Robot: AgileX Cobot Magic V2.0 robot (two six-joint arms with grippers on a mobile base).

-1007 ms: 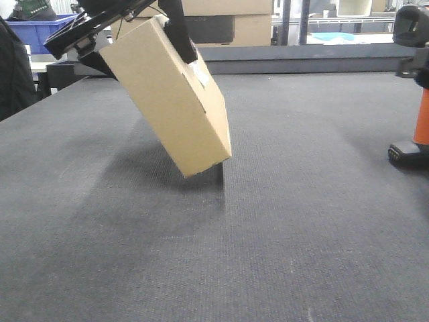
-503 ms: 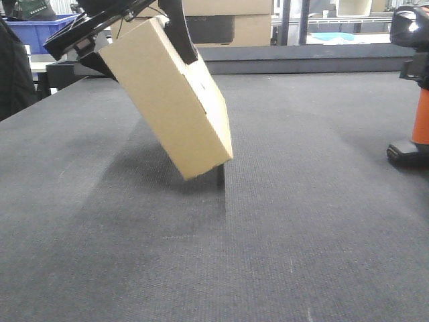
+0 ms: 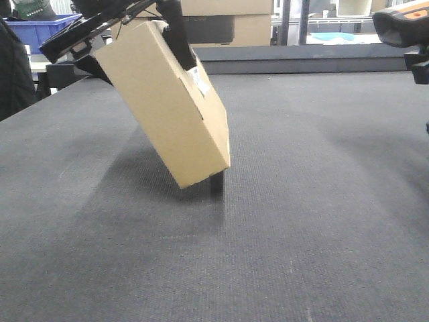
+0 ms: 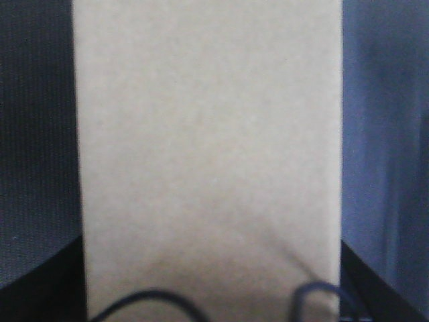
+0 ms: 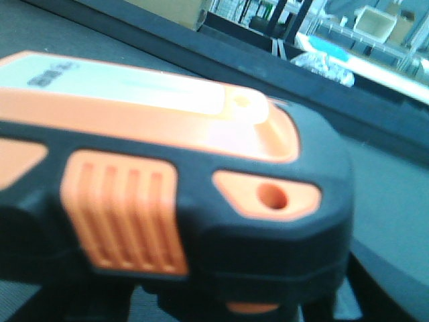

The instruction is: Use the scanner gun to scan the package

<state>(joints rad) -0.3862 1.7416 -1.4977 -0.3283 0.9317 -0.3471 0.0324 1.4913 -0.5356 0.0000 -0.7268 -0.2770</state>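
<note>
The package (image 3: 167,107), a plain tan box, hangs tilted over the dark table (image 3: 281,241), its low corner just above the mat. A small white label (image 3: 199,82) shows on its right side. My left gripper (image 3: 134,50) is shut on the package's upper end, one black finger (image 3: 179,37) lying along the label side. In the left wrist view the package (image 4: 208,154) fills the middle of the frame. The scanner gun (image 3: 400,23) is up at the top right edge, off the table. My right gripper (image 3: 419,66) is shut on it. The right wrist view shows its black and orange head (image 5: 174,188) close up.
Larger cardboard boxes with a dark panel (image 3: 228,23) stand behind the table. A raised black ledge (image 3: 301,57) runs along the table's far edge. A blue bin (image 3: 40,30) sits at the back left, and a dark shape (image 3: 13,74) stands at the left edge.
The scanner gun has risen off the table; its orange handle and black base have left the view and only its head shows. The package has shifted slightly left and lower.
</note>
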